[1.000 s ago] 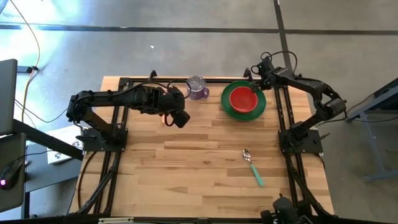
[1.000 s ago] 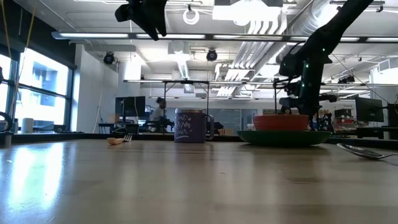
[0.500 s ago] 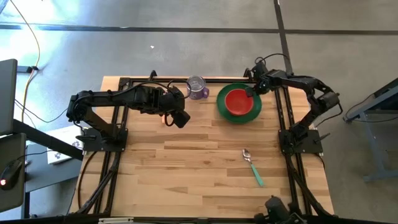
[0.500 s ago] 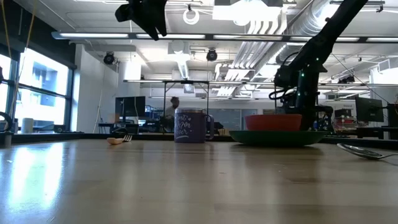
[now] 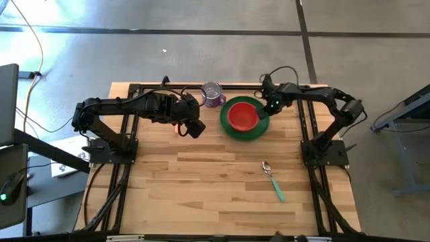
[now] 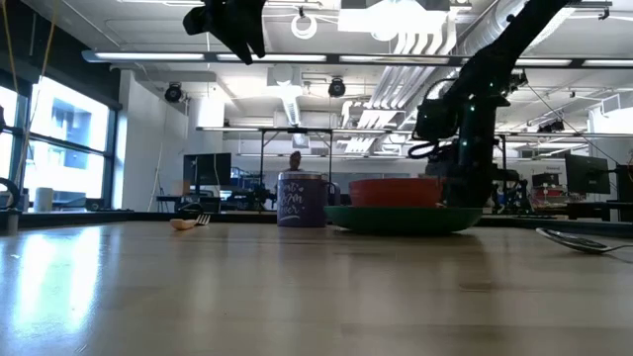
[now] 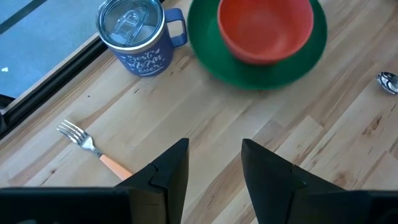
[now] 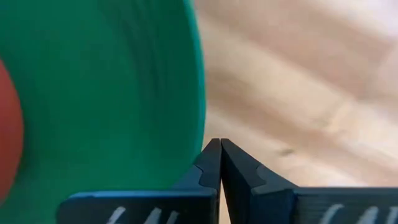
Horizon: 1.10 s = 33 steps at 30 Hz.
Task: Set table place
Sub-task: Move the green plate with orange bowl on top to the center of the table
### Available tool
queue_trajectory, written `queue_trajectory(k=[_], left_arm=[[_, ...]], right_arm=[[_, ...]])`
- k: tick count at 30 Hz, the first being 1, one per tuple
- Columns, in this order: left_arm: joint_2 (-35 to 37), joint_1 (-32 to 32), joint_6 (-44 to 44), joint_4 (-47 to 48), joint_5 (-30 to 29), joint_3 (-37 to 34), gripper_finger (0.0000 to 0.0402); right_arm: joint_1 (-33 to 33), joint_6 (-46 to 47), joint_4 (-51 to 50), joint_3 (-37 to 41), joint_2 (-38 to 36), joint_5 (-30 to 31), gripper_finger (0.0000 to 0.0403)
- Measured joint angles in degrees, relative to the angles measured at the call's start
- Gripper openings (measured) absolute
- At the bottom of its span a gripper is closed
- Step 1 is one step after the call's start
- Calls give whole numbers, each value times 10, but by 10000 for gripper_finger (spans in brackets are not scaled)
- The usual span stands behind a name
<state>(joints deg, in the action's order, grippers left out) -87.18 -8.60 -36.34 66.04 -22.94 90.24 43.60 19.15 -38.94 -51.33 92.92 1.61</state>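
right gripper (image 5: 270,105) pinched shut against the rim of the green plate (image 5: 258,128) near the table's (image 5: 201,175) far edge, apparently to slide it with the red bowl (image 5: 242,115) aboard; left gripper (image 7: 211,163) spread open, empty, above the fork (image 7: 93,152).

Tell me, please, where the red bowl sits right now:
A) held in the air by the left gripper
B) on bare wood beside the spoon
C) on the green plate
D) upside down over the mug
C: in the high view the red bowl rests on the green plate, and the left wrist view shows it the same way.
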Motion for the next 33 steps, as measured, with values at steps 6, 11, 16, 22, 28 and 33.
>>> queue_trajectory(k=[6, 11, 16, 22, 28, 33], left_arm=[[0, 0, 0, 0, 0, 0, 134], [0, 0, 1, 0, 0, 0, 134], [0, 0, 1, 0, 0, 0, 134], [0, 0, 1, 1, 0, 0, 134], [0, 0, 1, 0, 0, 0, 134], [0, 0, 1, 0, 0, 0, 134]], right_arm=[[-86, 38, -15, 0, 0, -13, 0], [-103, 44, -7, -1, -22, 34, 0], [-62, 14, -8, -45, -46, 78, 0], [-1, -16, 69, -105, -32, 79, 0], [26, -12, 102, -138, 28, 39, 0], [9, -11, 106, -163, 96, 10, 0]])
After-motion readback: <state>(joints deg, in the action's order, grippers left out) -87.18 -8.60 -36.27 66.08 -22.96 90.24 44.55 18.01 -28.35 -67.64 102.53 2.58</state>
